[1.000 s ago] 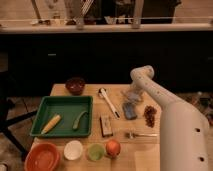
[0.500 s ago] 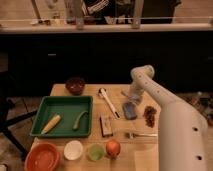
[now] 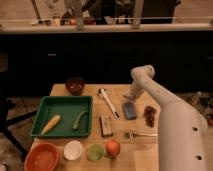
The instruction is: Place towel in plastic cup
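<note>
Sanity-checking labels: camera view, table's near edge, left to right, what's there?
orange bowl, white cup, plastic cup, orange fruit, fork. The gripper is farther back, down just behind the blue sponge, jaws shut.

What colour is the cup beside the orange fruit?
The cup is light green, camera view. The gripper sits just beyond the blue block.
</note>
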Robot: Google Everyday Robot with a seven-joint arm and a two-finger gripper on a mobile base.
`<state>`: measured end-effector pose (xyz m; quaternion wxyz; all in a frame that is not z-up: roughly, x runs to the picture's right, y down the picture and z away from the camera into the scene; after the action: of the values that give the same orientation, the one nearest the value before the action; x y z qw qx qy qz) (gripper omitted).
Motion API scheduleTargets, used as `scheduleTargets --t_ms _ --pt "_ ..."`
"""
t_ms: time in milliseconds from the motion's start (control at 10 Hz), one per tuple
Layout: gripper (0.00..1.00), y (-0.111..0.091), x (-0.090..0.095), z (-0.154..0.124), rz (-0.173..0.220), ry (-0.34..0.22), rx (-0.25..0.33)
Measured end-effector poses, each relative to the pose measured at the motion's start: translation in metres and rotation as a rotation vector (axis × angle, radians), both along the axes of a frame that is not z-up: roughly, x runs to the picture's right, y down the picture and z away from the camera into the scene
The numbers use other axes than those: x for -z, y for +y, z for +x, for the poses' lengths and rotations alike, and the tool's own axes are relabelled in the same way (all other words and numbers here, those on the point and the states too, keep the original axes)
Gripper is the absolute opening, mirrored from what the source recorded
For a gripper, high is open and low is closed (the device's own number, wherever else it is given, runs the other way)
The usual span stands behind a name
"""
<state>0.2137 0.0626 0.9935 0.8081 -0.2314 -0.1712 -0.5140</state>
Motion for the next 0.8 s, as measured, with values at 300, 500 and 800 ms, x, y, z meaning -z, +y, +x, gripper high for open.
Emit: scheduleTargets --t_ms 300,500,800 --pt "0.0 -0.009 0.019 -0.005 0.016 -0.013 0.005" --pt "0.0 -0.015 0.034 -0.008 0.034 -0.019 0.002" --pt "0.0 -0.026 0.058 -0.023 0.049 -0.046 0.006"
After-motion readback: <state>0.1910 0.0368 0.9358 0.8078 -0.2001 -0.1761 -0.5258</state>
